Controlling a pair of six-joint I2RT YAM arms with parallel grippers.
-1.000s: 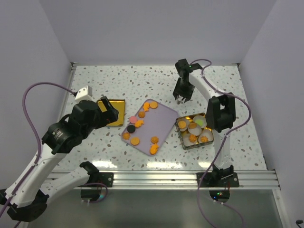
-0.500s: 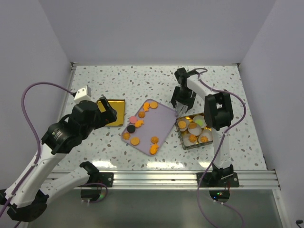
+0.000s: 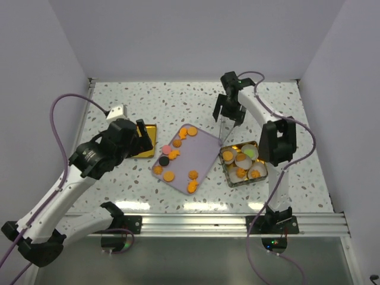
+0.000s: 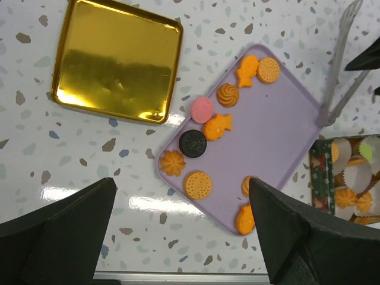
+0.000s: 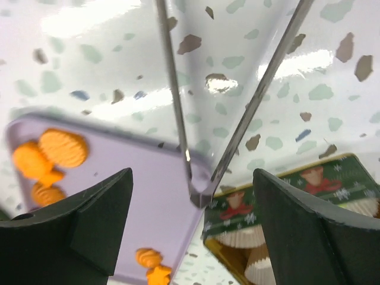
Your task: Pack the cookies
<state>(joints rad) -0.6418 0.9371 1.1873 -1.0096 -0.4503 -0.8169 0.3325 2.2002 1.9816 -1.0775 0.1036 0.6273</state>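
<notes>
The lavender tray lies mid-table and carries 10 cookies. Most are orange: rounds, fish shapes, a swirl and a flower. There is also 1 pink and 1 black. They lie in a loose line along its left side, with 2 more near its front corner, and the right half is bare.

Just right of the tray sits the green patterned tin, filled with white paper cups. Several cups hold orange cookies and 1 holds a green cookie. Left of the tray, apart from it, lies a shiny gold tray. In the top view the left arm covers part of it.

A pair of thin tongs rests its joined end at the tray's right corner, in the gap beside the tin. Its 2 arms spread in a V, rising toward the right wrist camera.

The right gripper hangs above that corner with its jaws wide. The tongs show between the fingers, and neither finger is seen touching them. In the top view the right arm's elbow hangs over the tin's right side.

The left gripper hovers over the speckled table, near the tray's front-left edge. Its jaws are wide with nothing between them.
</notes>
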